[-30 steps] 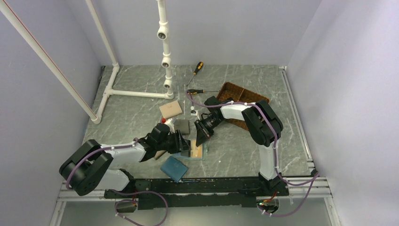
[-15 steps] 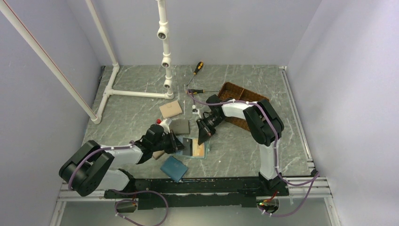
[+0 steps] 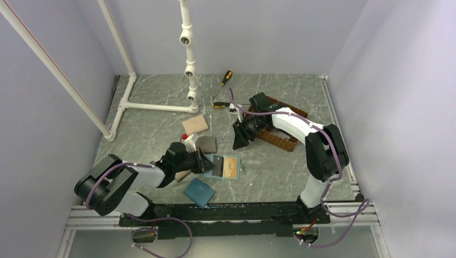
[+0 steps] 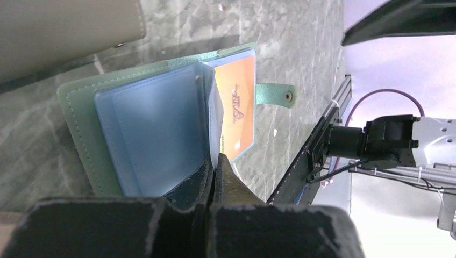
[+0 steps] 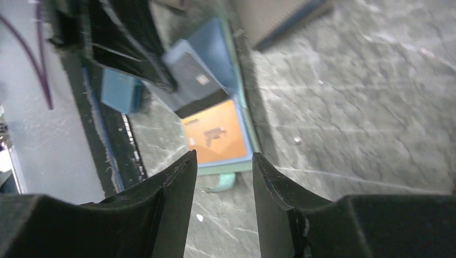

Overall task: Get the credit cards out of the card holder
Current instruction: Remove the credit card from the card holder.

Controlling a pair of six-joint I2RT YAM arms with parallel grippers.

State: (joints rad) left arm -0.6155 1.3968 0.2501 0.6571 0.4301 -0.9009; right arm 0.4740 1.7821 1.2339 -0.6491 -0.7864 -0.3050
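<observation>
Near the middle of the surface's near edge lies the sage-green bifold card holder, spread open with its pale blue clear pockets facing up. An orange credit card sits flat in the half that carries the snap tab. A dark credit card seems to ride in a pocket leaf that stands raised off the holder.

The left gripper is pinched tight on that leaf's edge. Whether its pads have the card itself or only the sleeve, I cannot tell. The right gripper hangs above and clear, farther from the near edge, with its jaws moderately apart and nothing between them.

The cards look thin, stiff, light and slick, while the sleeves are soft film likely to cling. The holder looks light enough to lift with a card, so it probably needs pinning. The best hold is likely a card's exposed edge at the pocket mouth, pulled along the pocket.

A dark blue wallet lies nearer the edge, a grey-brown wallet and a tan wallet sit farther back, and a woven basket lies toward the right edge.
</observation>
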